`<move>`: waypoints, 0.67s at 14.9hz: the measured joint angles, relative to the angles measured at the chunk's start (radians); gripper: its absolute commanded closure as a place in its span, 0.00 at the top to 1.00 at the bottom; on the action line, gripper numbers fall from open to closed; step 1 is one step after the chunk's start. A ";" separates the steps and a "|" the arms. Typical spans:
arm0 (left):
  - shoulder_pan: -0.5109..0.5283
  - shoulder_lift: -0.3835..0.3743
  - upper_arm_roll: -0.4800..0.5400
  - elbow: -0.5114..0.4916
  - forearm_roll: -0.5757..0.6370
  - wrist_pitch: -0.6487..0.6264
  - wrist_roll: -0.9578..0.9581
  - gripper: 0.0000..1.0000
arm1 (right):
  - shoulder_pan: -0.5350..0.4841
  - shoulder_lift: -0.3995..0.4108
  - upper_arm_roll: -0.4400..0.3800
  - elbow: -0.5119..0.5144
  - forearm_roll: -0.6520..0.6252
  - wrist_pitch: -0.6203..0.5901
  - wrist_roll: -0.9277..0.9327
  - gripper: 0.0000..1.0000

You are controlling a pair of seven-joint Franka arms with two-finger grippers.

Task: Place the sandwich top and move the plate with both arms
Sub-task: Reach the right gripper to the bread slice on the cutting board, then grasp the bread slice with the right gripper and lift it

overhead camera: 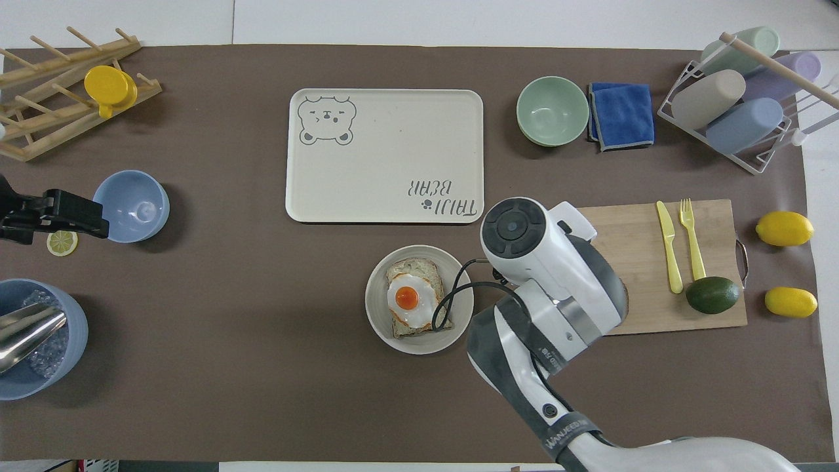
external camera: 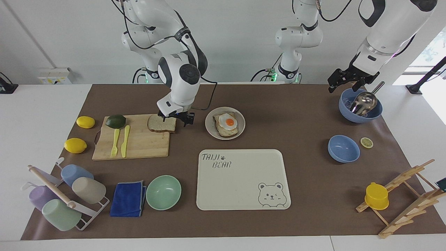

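Sandwich top (external camera: 161,123) lies on cutting board (external camera: 139,143), brown mat (external camera: 296,115).

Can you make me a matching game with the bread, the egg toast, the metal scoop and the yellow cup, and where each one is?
Things:
1. sandwich top
2. egg toast
3. metal scoop
4. yellow cup

Places:
A. in the big blue bowl
B. on the wooden rack
C. on the cutting board
D. on the plate

Pairs: 1-C, 2-D, 3-A, 4-B
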 measured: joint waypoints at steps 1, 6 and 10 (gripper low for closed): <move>0.000 0.000 0.000 0.000 0.000 0.000 0.000 1.00 | 0.010 0.024 0.000 0.000 -0.013 0.000 0.017 0.88; 0.000 0.000 0.000 0.000 0.000 0.000 0.000 1.00 | 0.003 0.047 -0.009 0.001 -0.050 -0.057 0.025 0.87; 0.000 0.000 0.000 0.000 0.000 0.000 0.000 1.00 | 0.006 0.044 -0.008 -0.018 -0.057 -0.087 0.025 0.80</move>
